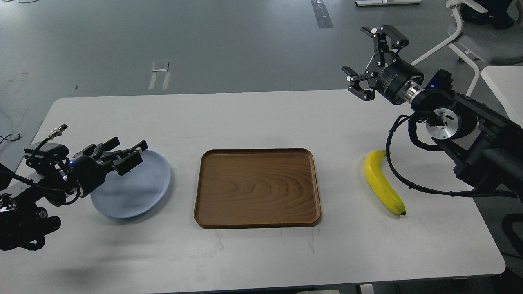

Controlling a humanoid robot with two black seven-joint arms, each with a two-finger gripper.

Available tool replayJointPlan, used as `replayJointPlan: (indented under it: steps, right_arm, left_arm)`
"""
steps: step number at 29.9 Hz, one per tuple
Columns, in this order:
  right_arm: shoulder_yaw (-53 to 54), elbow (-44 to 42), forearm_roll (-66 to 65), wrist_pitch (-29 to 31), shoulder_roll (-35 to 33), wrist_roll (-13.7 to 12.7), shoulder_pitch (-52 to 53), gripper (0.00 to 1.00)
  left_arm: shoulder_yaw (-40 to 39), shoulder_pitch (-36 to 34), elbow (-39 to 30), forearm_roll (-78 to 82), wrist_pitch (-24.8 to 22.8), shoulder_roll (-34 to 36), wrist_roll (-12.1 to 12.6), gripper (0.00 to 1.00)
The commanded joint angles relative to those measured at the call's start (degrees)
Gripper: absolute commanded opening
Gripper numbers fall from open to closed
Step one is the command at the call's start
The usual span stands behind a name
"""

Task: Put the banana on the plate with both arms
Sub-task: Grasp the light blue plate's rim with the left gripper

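Observation:
The yellow banana (382, 183) lies on the white table (261, 253) at the right, stem end away from me, with nothing holding it. The pale blue-grey plate (137, 190) sits at the left, bare. My left gripper (131, 153) hangs low over the plate's upper-left rim, its fingers spread and holding nothing. My right gripper (363, 57) is open and empty, raised above the table's far right edge, well beyond the banana. A black cable loop of the right arm hangs just right of the banana.
A brown wooden tray (257, 188) lies between plate and banana, with nothing in it. A white chair (470, 36) and another table's corner (504, 87) stand beyond the right arm. The table's front edge runs close below.

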Motion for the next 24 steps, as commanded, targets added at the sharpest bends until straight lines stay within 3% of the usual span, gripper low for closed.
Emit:
replayJointPlan:
  steps: [1, 24]
  right_arm:
    - [0.0, 0.01, -0.12, 0.06, -0.15, 0.14, 0.07, 1.0]
    - [-1.58, 0.01, -0.3, 0.06, -0.59, 0.14, -0.01, 1.0]
  left_arm:
    - [0.04, 2.77, 5.93, -0.05, 0.01, -0.69, 0.02, 0.98]
    - [-0.48, 8.3, 7.26, -3.21, 0.01, -1.4, 0.02, 0.96]
